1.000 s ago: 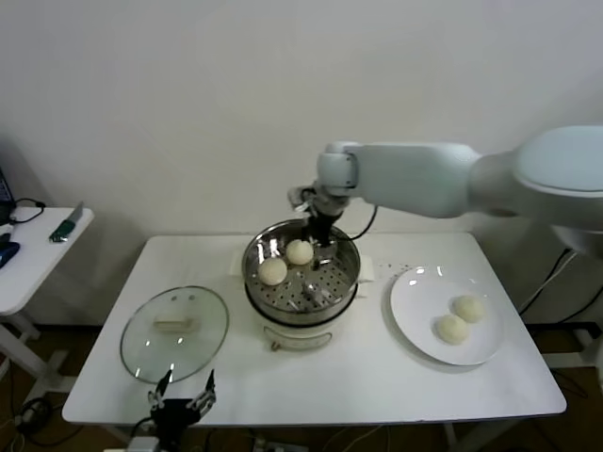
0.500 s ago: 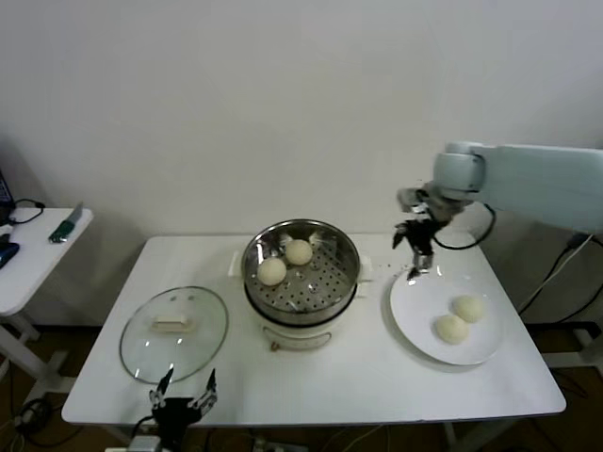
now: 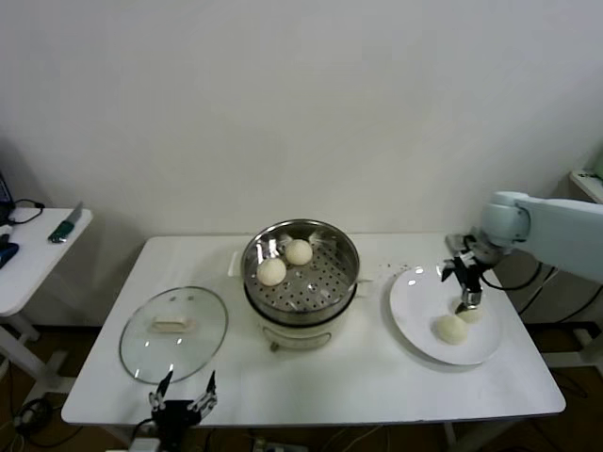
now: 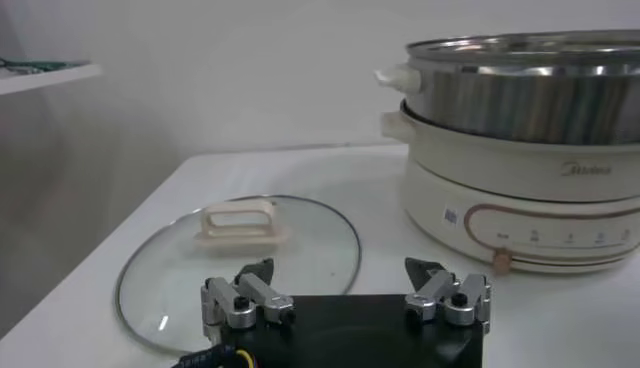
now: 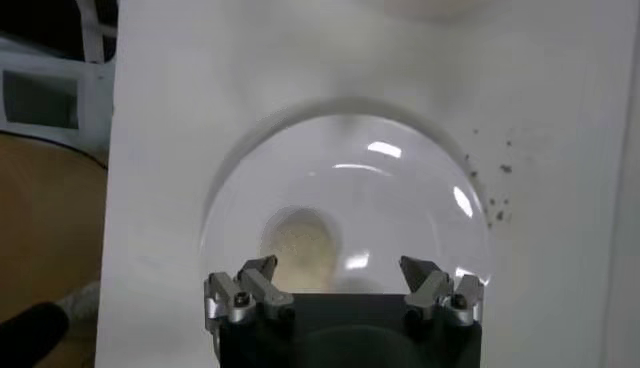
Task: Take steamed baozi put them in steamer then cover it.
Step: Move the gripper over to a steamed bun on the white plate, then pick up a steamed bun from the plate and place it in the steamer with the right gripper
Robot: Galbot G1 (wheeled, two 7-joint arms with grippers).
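The steamer stands mid-table with two steamed baozi on its perforated floor. Two more baozi lie on the white plate at the right: one in plain sight, the other partly behind my right gripper. That gripper hangs open just above the plate. In the right wrist view a baozi shows just beyond one fingertip of the right gripper, whose jaws hold nothing. The cover lies flat at the left. My left gripper waits open at the table's front edge.
The left wrist view shows the cover's cream handle just ahead of the left gripper, and the steamer's white pot base off to one side. A side table with small items stands far left. Dark specks dot the table beside the plate.
My right arm has swung from over the steamer across to the right and come down over the plate. The left arm, cover and baozi have not moved.
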